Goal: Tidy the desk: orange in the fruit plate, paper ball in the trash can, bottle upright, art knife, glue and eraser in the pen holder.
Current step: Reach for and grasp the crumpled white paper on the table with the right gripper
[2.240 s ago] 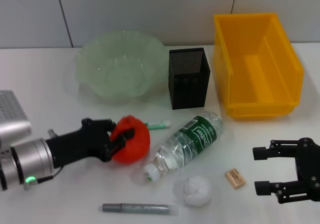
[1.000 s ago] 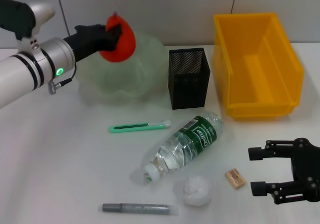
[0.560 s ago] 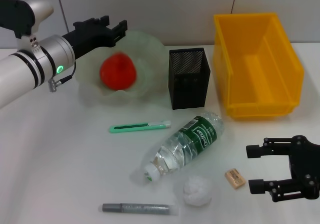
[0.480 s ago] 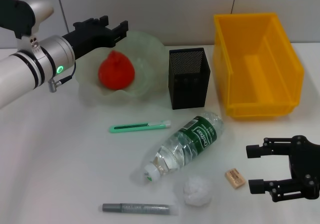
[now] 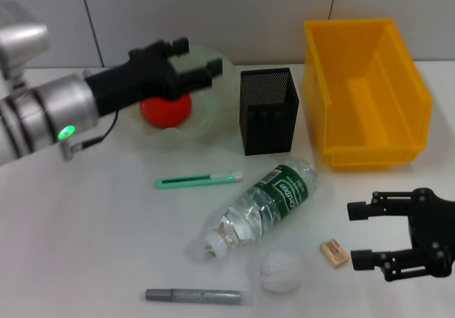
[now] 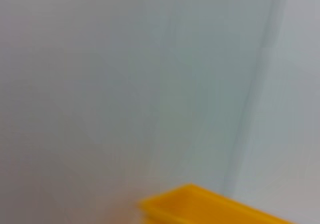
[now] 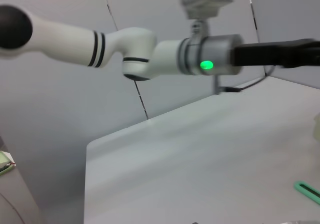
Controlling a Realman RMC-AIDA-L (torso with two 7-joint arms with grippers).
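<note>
The orange lies in the pale green fruit plate at the back left. My left gripper is open and empty, just above the plate and the orange. The bottle lies on its side mid-table. The green art knife lies to its left and also shows in the right wrist view. The white paper ball, the tan eraser and the grey glue stick lie near the front edge. My right gripper is open, just right of the eraser.
The black mesh pen holder stands behind the bottle. The yellow bin stands at the back right; its corner shows in the left wrist view. A wall runs behind the table.
The orange, dropped from my left gripper, now rests in the plate. The open left gripper has moved right and higher over the plate. The right gripper has crept slightly left.
</note>
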